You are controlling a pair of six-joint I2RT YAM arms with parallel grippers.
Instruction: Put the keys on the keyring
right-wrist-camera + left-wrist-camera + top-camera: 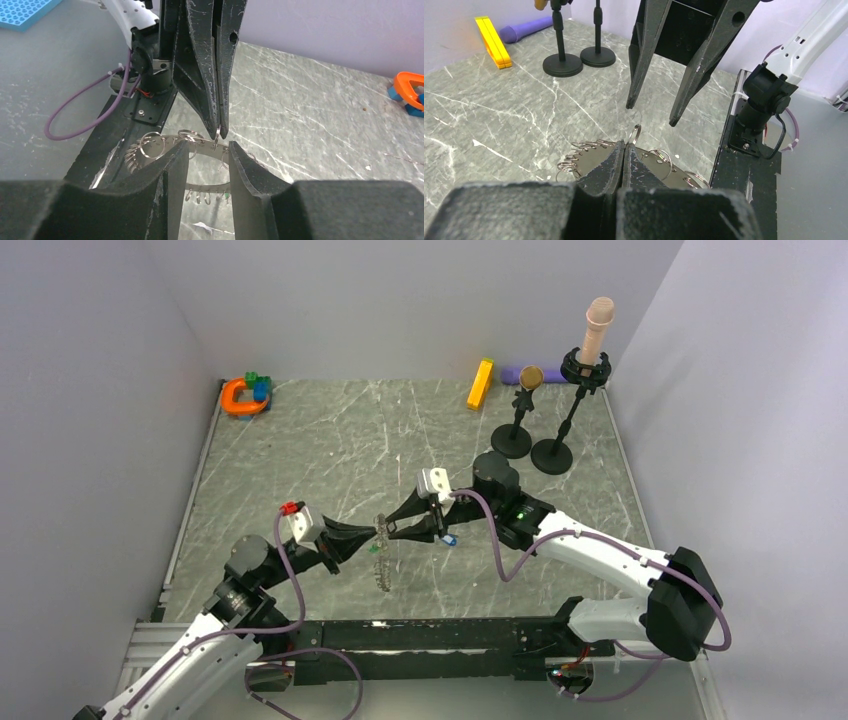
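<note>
While left gripper (375,532) pinches it, one keyring (384,570)

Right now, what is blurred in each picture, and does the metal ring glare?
Top view: sharp, evenly lit. Left wrist view: only left gripper's near end blurred, table crisp. Right wrist view: only right gripper's near end blurred; ring shows only small glints.
</note>
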